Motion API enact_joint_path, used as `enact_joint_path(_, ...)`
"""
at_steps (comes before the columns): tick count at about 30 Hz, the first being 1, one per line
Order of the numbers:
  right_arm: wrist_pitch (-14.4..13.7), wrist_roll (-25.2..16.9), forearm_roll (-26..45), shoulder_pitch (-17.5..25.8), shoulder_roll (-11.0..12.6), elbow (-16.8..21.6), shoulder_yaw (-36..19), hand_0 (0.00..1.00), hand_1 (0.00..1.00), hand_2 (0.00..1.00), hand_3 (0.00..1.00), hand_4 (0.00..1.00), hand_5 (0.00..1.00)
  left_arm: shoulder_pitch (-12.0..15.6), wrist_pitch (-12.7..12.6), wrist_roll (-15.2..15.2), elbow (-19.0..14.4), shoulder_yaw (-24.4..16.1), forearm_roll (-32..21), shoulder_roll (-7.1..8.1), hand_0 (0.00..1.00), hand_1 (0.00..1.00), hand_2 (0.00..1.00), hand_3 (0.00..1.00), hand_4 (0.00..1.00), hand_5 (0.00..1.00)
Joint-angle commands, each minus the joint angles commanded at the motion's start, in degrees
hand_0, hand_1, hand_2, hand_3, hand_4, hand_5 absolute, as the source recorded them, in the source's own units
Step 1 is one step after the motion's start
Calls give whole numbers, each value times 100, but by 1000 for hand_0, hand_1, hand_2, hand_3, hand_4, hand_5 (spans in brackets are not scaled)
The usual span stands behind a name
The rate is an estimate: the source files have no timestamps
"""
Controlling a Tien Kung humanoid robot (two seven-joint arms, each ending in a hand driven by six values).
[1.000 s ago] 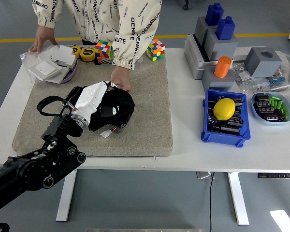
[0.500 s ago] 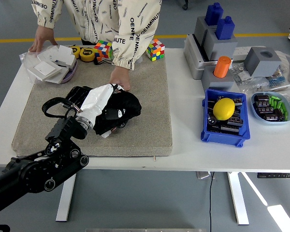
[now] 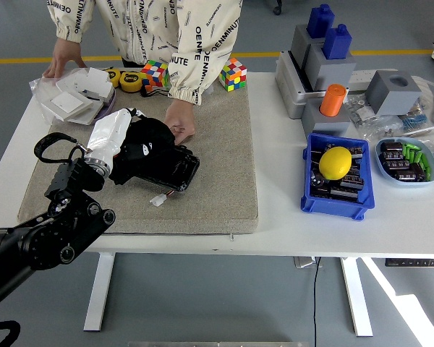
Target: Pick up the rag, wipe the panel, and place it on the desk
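Left robot hand (image 3: 134, 137): white-cased, reaching in over the grey mat (image 3: 217, 181) on the white table (image 3: 275, 224), fingers closed on the black rag (image 3: 146, 141). Rag bunched beneath and just right of the robot hand, lying on the upper left part of the black panel (image 3: 166, 165). Panel flat on the mat, extending right and nearer from the robot hand; small white connector (image 3: 158, 201) at its near edge. Person's hand (image 3: 179, 121) just right of the rag, resting at the panel's far edge.
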State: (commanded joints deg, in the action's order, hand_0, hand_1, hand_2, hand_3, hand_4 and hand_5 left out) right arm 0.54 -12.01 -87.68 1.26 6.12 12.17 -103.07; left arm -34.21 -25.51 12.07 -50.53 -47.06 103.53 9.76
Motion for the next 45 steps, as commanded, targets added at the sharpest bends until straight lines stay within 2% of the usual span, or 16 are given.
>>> enact_joint_path(9,-4,-4,2,-9,-2,2,-17,545,558,493,523,887,350,-85,-44,-77,747,-536,177,-61,196,271,362,561,717,2)
enact_joint_path(17,-1,-4,8,-9,-6,4,-10,546,558,493,522,887,349,-121,-139,-168,1209,-979,364,-83,196,271,362,561,718,2)
enact_joint_path(23,-2,-3,5,-11,-5,2,-6,545,559,493,522,886,349,-128,-313,-203,1490,-1327,559,-106,196,270,362,561,718,2)
enact_joint_path(33,-1,-6,-16,8,-11,1,-37,545,558,493,523,887,348,72,-490,-299,1514,-2049,726,-32,196,270,362,561,718,2)
enact_joint_path(35,0,-5,-13,9,-14,2,-31,547,559,493,523,887,348,97,-489,-316,1561,-2116,719,-23,203,299,382,561,718,2)
enact_joint_path(40,3,-7,13,-2,-13,10,1,547,559,493,523,887,348,135,-402,-337,1682,-2173,641,-14,203,299,382,561,718,2)
enact_joint_path(41,4,-7,14,-5,-15,10,-2,546,557,493,523,887,348,142,-338,-280,1682,-2153,630,-12,303,503,527,575,754,2)
enact_joint_path(45,5,-7,11,-3,-18,9,-21,546,557,493,523,887,348,183,-171,-112,1633,-2090,536,3,303,503,527,575,754,2)
